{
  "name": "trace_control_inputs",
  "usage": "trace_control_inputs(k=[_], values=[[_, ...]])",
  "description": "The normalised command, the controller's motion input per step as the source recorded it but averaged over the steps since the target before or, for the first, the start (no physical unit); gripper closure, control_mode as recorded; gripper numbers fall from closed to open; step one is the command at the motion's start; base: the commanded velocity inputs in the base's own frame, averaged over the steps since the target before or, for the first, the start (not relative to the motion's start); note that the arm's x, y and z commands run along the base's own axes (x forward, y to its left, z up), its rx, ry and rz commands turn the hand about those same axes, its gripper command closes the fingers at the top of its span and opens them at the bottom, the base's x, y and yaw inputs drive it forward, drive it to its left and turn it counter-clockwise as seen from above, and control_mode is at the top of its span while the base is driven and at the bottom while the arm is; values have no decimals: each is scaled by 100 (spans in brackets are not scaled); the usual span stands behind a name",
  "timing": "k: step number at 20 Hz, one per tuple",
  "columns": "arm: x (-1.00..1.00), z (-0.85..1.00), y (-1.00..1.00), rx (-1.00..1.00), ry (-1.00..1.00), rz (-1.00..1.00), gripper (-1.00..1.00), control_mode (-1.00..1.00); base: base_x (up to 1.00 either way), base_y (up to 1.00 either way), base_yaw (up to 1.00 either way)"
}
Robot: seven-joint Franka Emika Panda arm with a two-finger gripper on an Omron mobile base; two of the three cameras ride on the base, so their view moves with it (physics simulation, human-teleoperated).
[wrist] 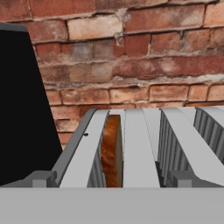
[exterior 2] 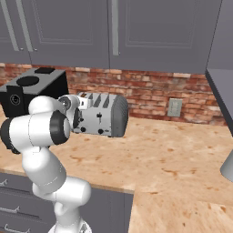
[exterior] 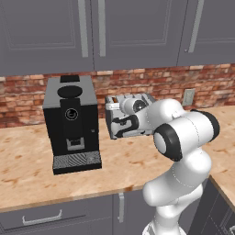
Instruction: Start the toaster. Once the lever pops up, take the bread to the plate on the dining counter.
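I've got the boxy silver-grey metal toaster (exterior 2: 102, 114) on the speckled tan wood-grain desk (exterior 2: 173, 150), against the red brick wall (exterior 2: 150, 91), just beside the tall black coffee machine (exterior: 71, 121). Bread (wrist: 111, 151), a thin tan slice with brown crust, sits upright in the left-most slot I can see, sunk low, only its top edge proud of the metal. I judge it light, stiff once toasted, crumbly if squeezed hard; best pinched across the flat faces at the top edge, straight pull up so it clears the slot walls. The tool (exterior: 120, 123) is at the toaster's front face, above the slots, released wide, holding nothing. Levers are hidden behind the arm from the left, so I can't tell if one is down; probably not started yet. Desk looks hard and flat. Grey cabinets (exterior: 92, 32) overhead, wall socket (exterior 2: 174, 108) to the right.
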Motion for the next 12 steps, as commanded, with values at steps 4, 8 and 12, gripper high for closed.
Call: trace_control_inputs(k=[4, 8, 12], values=[[0, 0, 0, 0, 0, 0, -100, -100, 0, 0, 0], [0, 0, 0, 0, 0, 0, -100, -100, 0, 0, 0], [0, 0, 0, 0, 0, 0, -100, -100, 0, 0, 0]])
